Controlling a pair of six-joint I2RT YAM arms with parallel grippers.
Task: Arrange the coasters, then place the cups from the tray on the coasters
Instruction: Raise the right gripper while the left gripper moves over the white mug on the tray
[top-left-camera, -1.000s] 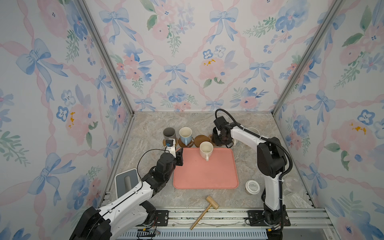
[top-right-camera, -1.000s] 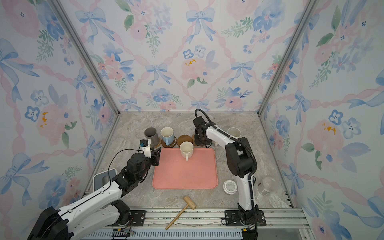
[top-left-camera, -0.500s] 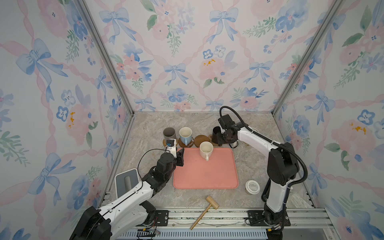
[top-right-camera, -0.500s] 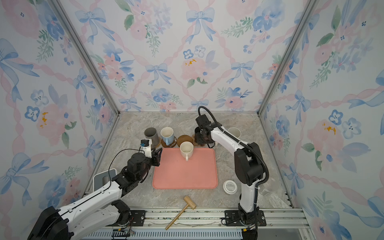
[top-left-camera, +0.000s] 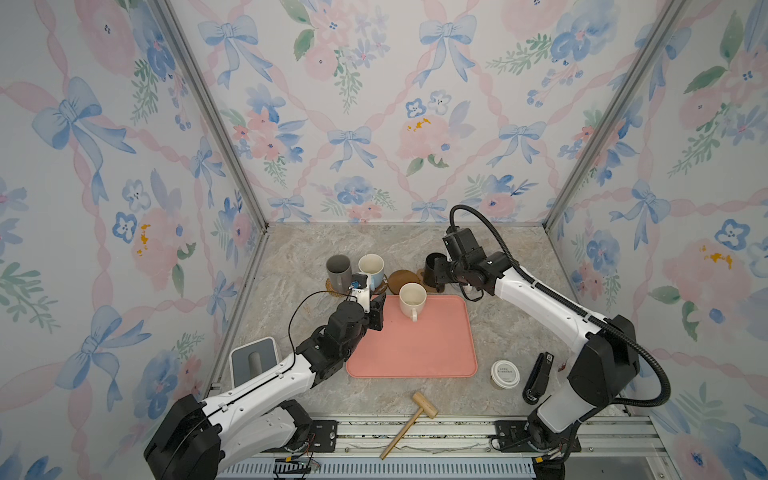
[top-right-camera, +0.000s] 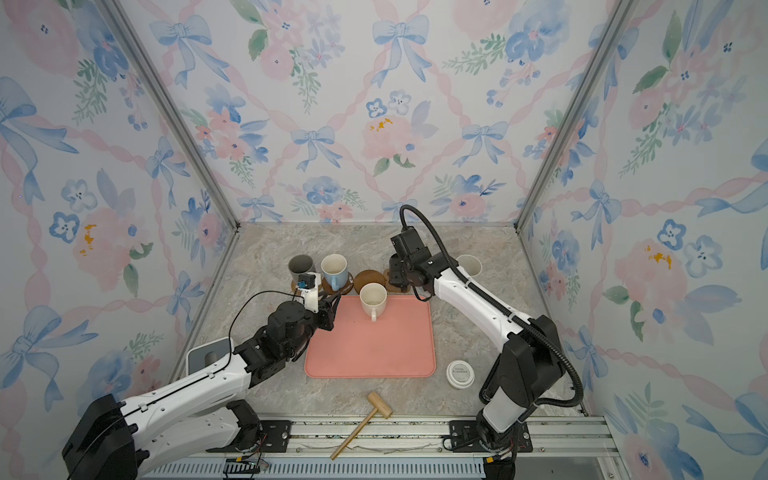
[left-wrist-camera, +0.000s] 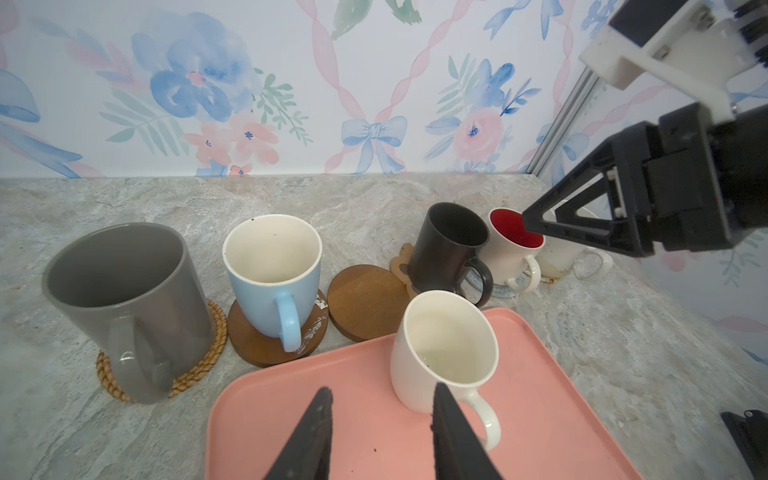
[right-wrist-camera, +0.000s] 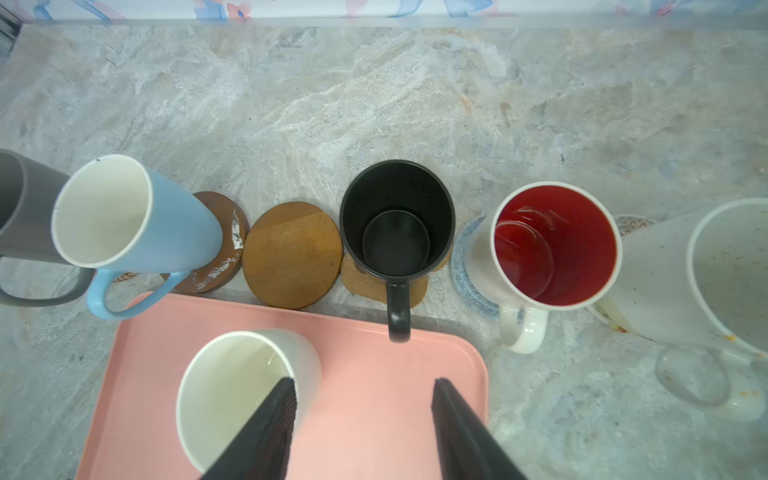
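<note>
Far left of the row in the left wrist view, the grey mug (left-wrist-camera: 124, 299) stands on the tan rattan coaster (left-wrist-camera: 203, 361). Next along, the light-blue mug (left-wrist-camera: 272, 286) sits on a round wooden coaster (left-wrist-camera: 249, 345), handle toward the camera. And there's the left claw (left-wrist-camera: 380, 395), low over the pink tray (top-left-camera: 415, 353) at its upper left corner in both top views. Its jaws are parted by a narrow gap with nothing between them.

Centre frame now: a second wooden coaster (left-wrist-camera: 365, 303) lies bare, just beside the tray's rim. The cream mug (top-left-camera: 412, 298) is the only one on the tray, upright at its upper edge.

Moving right, the black mug (right-wrist-camera: 397, 220) is on the paw-shaped coaster (right-wrist-camera: 374, 282). The red-lined mug (right-wrist-camera: 552, 245) is on the grey-blue woven coaster (right-wrist-camera: 465, 266), and the speckled white mug (right-wrist-camera: 685, 266) closes the row. The right claw (right-wrist-camera: 363, 384) hovers above the tray's upper right corner, jaws moderately apart, gripping nothing.

Lower right on the marbled desk (top-left-camera: 374, 245), a paper cup (top-left-camera: 505, 373) shows print on its lid, too small to read. A wooden mallet (top-left-camera: 411, 419) lies at the bottom.
</note>
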